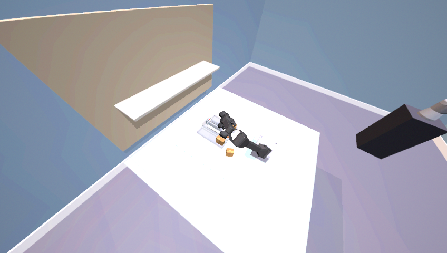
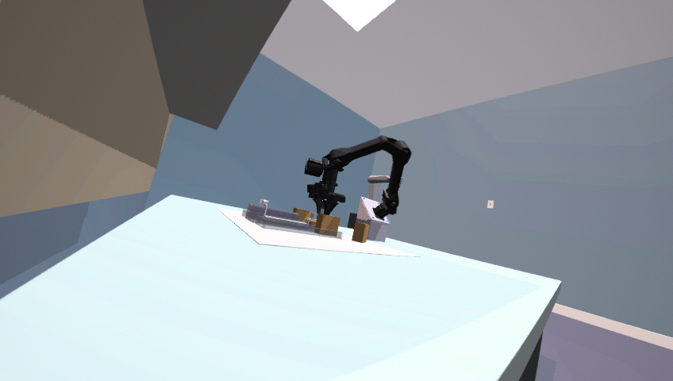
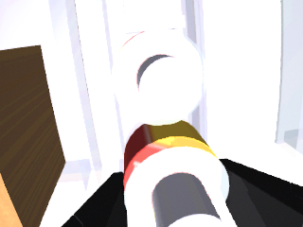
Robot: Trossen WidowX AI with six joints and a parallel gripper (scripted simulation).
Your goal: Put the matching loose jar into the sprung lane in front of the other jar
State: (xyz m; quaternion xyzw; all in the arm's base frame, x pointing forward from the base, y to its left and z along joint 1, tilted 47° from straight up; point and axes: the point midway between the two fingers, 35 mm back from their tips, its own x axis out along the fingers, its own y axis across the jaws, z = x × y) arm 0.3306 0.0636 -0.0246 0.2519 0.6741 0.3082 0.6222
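My gripper [image 3: 170, 176] [image 2: 325, 211] is shut on a jar [image 3: 177, 132] with a red and yellow side and a white lid. In the wrist view the jar is between both black fingers, over the front part of the clear lane. Another white-lidded jar [image 3: 185, 90] stands in the lane just beyond it, with a thin red edge showing. The two jars overlap in this view; I cannot tell whether they touch or whether the held jar's base is on the lane floor. The low front stop is hidden, and the pusher plate is washed out. The arm covers the held jar in the top view.
A wood-coloured block [image 1: 220, 140] [image 2: 327, 225] [image 3: 28, 132] stands close beside the lane, left in the wrist view. Another block [image 1: 230, 152] [image 2: 360, 232] stands nearer the arm's base. A third block [image 2: 301, 213] is behind the clear rack [image 1: 207, 135]. A white shelf [image 1: 169, 90] juts from the wall panel.
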